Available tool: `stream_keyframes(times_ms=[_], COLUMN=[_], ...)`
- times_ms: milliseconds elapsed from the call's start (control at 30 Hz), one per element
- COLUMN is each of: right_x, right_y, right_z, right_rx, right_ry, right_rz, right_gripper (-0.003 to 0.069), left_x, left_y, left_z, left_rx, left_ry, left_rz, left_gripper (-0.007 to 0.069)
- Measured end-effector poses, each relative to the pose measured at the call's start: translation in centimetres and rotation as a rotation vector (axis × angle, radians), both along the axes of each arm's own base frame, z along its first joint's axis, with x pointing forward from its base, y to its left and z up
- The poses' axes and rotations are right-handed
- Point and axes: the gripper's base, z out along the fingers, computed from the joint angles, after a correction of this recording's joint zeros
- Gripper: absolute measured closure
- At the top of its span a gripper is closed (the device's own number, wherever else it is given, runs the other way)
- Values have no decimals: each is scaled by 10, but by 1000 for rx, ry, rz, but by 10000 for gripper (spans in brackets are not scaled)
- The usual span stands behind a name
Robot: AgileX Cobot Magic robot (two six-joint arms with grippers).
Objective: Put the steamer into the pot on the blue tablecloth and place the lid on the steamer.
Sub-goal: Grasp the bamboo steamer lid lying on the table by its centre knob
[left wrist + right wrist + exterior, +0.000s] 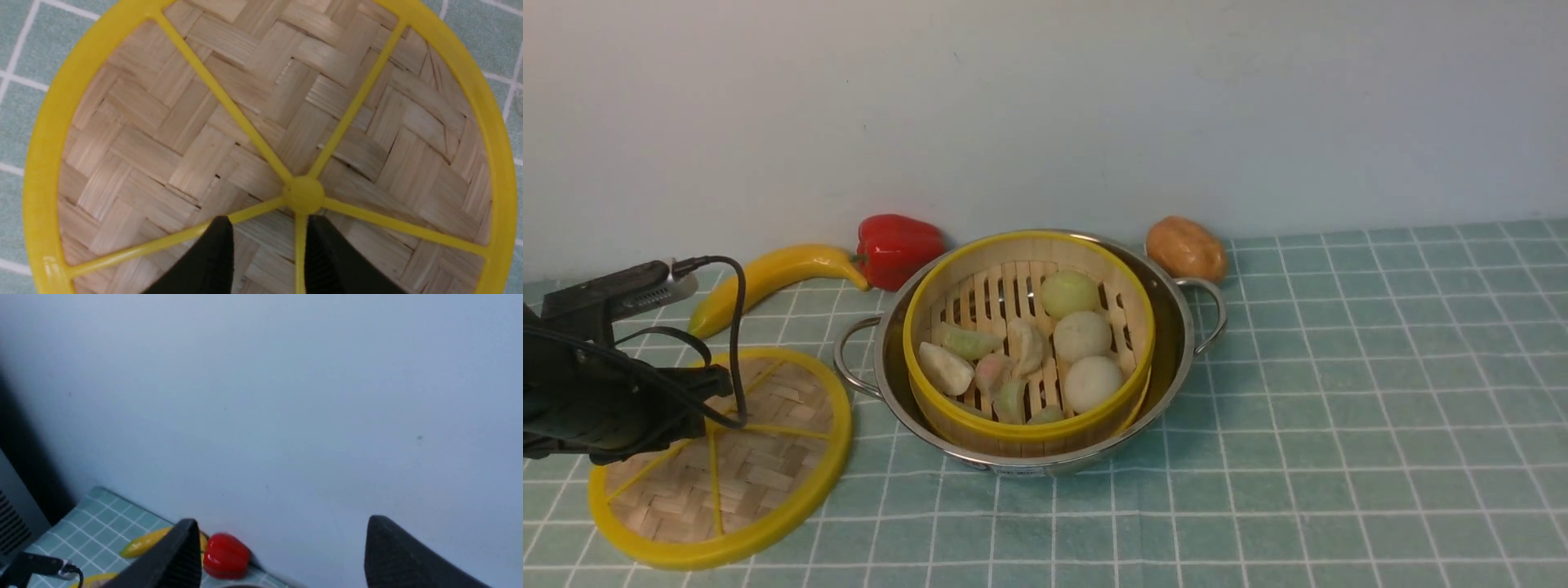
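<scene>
We found the steamer already seated in the pot on the blue tablecloth, its buns uncovered, so we judged that only the lid was left to move. In the front view the lid lay flat on the cloth at about eight o'clock from the pot, close to its near handle but apart from it. The steamer's mouth therefore stood at roughly two o'clock from the lid. The left gripper hung right over the lid, with its jaws partly apart and gripping nothing. One thin spoke ran between them, in line with the fingers, and the centre knob sat just beyond the fingertips. We could not tell whether the tips touched the weave. Being round, the lid had no long axis to favour, so we judged that the grasp depended on that spoke and knob. The left arm was plainly the nearer one. The right gripper was spread wide and empty, aimed up at the wall and out of the front view.
</scene>
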Motion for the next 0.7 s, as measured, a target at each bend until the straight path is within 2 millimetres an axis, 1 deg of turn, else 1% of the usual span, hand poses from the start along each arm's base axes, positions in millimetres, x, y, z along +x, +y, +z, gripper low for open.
stream_keyframes(times_ms=[100, 200, 400, 500, 633, 700], right_x=[-18, -22, -19, -15, -7, -1], right_y=[-8, -11, -10, -8, -4, -1], right_z=[11, 14, 12, 7, -4, -14], right_rx=[14, 17, 10, 3, -19, -37], right_ry=[-39, -50, -42, -25, 19, 59], right_rz=[0, -3, -6, -6, -5, -4], right_gripper=[141, 141, 141, 141, 141, 141], left_x=[1, 2, 3, 4, 7, 9], left_y=[0, 1, -1, -3, -12, -16], left_z=[0, 1, 1, 1, 2, 3], left_rx=[2, 0, -37, -37, -12, 1], left_ry=[-11, -27, -37, -44, -63, -74], left_rz=[5, 16, 50, 28, -33, -62], left_gripper=[382, 382, 382, 382, 382, 382])
